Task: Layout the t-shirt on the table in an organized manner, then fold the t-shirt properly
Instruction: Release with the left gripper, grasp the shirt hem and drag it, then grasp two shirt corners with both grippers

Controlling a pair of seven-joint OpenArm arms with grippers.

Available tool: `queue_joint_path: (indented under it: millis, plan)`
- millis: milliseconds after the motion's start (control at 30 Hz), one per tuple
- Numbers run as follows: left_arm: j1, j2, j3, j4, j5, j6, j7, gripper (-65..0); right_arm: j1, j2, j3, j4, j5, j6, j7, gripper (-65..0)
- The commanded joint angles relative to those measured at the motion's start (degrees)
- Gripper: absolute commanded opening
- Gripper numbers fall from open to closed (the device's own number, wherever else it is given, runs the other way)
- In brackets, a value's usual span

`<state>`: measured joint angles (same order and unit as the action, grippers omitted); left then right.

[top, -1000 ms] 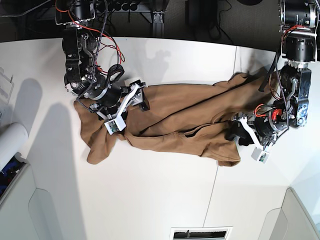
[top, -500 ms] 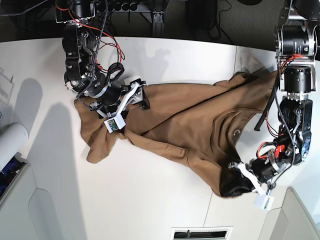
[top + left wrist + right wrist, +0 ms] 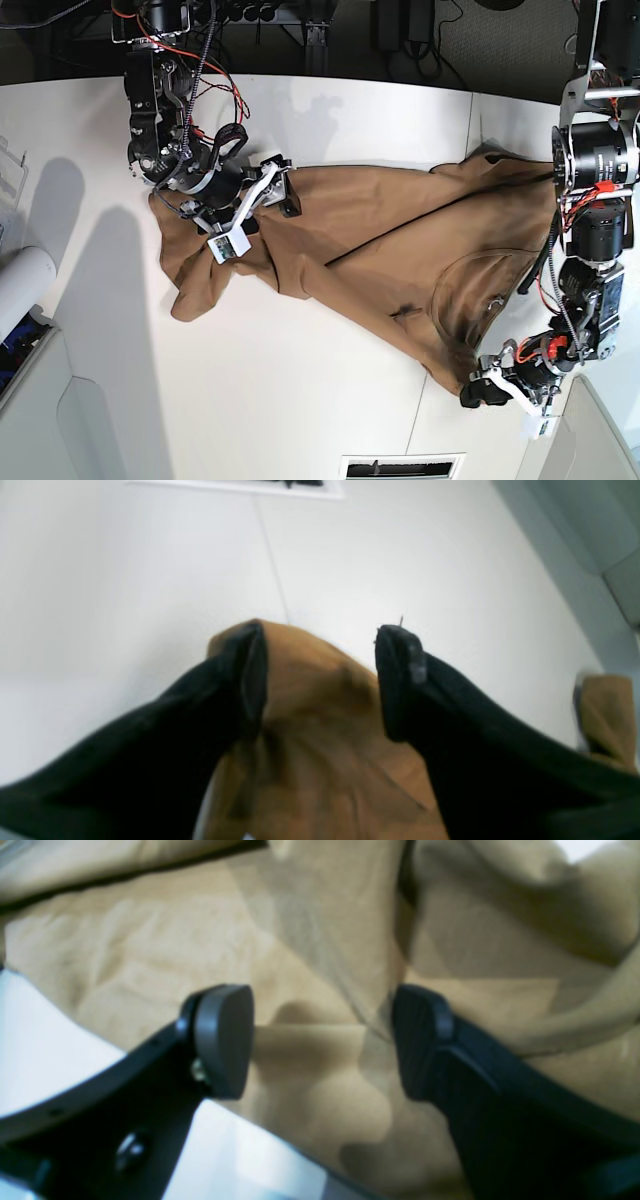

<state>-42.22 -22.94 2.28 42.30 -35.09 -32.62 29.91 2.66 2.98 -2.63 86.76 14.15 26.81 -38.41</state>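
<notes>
The tan t-shirt (image 3: 380, 240) lies spread across the white table (image 3: 250, 380), with one corner drawn out toward the near right. My left gripper (image 3: 485, 390) is at that corner. In the left wrist view its black fingers (image 3: 250, 670) stand wide apart with the t-shirt's (image 3: 310, 720) tip lying between them, so the left gripper (image 3: 320, 670) is open. My right gripper (image 3: 283, 188) rests over the shirt's far left part. In the right wrist view the right gripper (image 3: 322, 1040) is open above wrinkled t-shirt cloth (image 3: 310, 940), gripping nothing.
Grey-white bins sit at the near left (image 3: 30, 400) and near right (image 3: 590, 430) corners. A white roll (image 3: 20, 285) lies at the left edge. A thin seam (image 3: 468, 120) runs across the table, and a framed slot (image 3: 400, 467) sits at the near edge.
The left gripper dragged the shirt's corner toward the near edge, stretching the cloth into a long diagonal, then its jaws came apart. The right arm barely moved.
</notes>
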Motion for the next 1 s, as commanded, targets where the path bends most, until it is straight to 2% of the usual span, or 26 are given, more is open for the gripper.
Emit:
queue_joint_path:
  millis: [0, 133, 233, 367, 467, 600, 767, 967]
  plan:
    - [-2.36, -2.08, -0.39, 2.14, -3.02, -1.38, 0.20, -28.5, 0.33, -0.02, 0.02, 0.83, 0.24, 0.02, -1.27, -22.0]
    - [-0.98, -7.72, -0.39, 5.92, -14.01, -7.37, 9.64, -28.5, 0.31, 0.00, 0.46, 3.06, 0.22, 0.02, -2.21, -22.0]
    - [2.71, -12.22, -0.39, 9.46, -20.24, -7.38, 13.18, -28.5, 0.33, 0.00, 1.73, 6.95, 0.22, 0.00, -2.86, -22.0]
    - [9.86, -16.98, -0.57, 12.96, -22.58, -7.38, 13.49, -28.5, 0.33, 0.00, 5.03, 10.29, 0.26, -0.04, -3.43, -22.0]
    - [16.13, -19.28, -2.08, 15.13, -25.38, -7.38, 14.25, -28.5, 0.33, 0.04, 8.87, 10.64, 1.11, -0.02, -3.87, -22.0]
    - [24.85, -20.09, -8.61, 19.17, -29.05, -7.38, 17.90, -28.5, 0.28, 0.24, 15.34, 10.64, 4.74, 0.04, -6.19, -22.0]
    - [36.61, -19.85, -18.45, 27.41, -29.62, -7.38, 19.32, -28.5, -2.43, 2.23, 21.68, 12.17, 9.92, 0.90, -7.02, -22.0]
    - [47.74, -19.43, -23.52, 32.28, -29.59, -7.38, 19.43, -28.5, -8.24, 5.05, 24.90, 14.43, 12.83, 1.49, -7.04, -22.0]
